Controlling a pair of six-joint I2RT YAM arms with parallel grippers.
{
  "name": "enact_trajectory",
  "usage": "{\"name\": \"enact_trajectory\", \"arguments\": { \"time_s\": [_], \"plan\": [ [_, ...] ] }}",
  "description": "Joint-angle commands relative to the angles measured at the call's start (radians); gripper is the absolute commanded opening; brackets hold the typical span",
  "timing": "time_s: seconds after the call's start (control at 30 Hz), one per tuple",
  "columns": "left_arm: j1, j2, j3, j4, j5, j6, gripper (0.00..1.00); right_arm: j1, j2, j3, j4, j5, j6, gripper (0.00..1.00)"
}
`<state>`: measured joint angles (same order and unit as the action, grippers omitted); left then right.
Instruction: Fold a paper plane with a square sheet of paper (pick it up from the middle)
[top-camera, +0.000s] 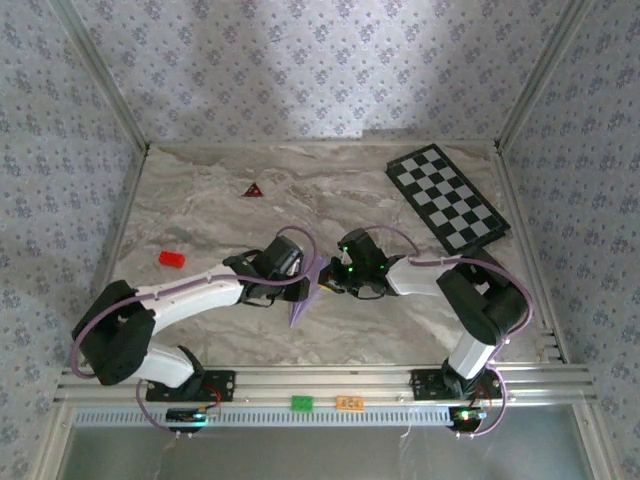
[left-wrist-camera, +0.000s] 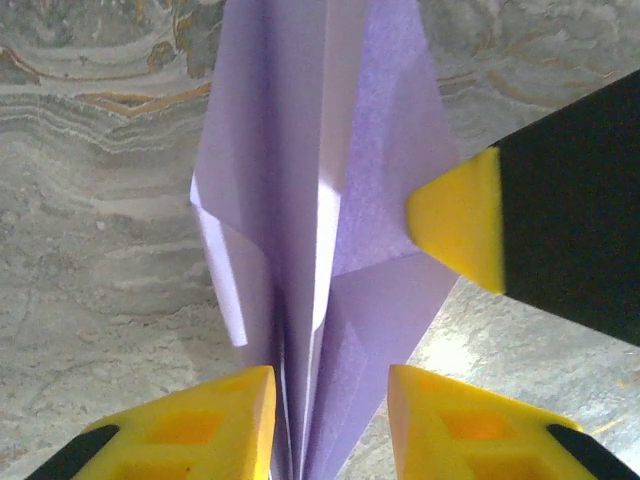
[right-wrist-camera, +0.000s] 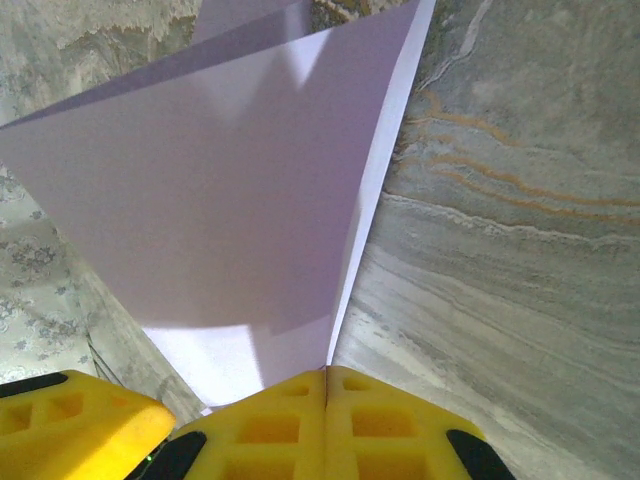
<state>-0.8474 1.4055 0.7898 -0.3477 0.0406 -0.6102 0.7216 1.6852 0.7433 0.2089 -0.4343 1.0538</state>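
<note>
The square sheet of paper stands folded as a pale lilac paper plane (top-camera: 303, 295), a narrow dart held on edge above the marble table, its point toward the near edge. My right gripper (top-camera: 331, 284) is shut on one flap of it; in the right wrist view the jaws (right-wrist-camera: 327, 372) meet with the paper plane (right-wrist-camera: 230, 200) pinched at the seam. My left gripper (top-camera: 308, 274) straddles the folded layers from the left. In the left wrist view its jaws (left-wrist-camera: 330, 385) are apart, with the paper plane (left-wrist-camera: 330, 200) between them and a gap on the right side. The right gripper's fingertip (left-wrist-camera: 460, 220) presses the wing.
A black-and-white checkered board (top-camera: 448, 197) lies at the back right. A small dark red triangle (top-camera: 253, 190) sits at the back left and a red block (top-camera: 172, 259) on the left. Patterned walls close three sides; a metal rail (top-camera: 320, 380) runs along the near edge.
</note>
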Motion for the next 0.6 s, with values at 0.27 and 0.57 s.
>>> {"name": "enact_trajectory", "arguments": {
  "time_s": [0.27,0.57],
  "plan": [
    [-0.009,0.040,-0.001,0.019,0.022,0.017,0.36,-0.003,0.009,0.025,-0.026,-0.011,-0.013,0.04],
    [-0.009,0.057,0.000,0.036,0.040,0.020,0.34,-0.005,0.001,0.018,-0.026,-0.010,-0.013,0.04]
  ]
}}
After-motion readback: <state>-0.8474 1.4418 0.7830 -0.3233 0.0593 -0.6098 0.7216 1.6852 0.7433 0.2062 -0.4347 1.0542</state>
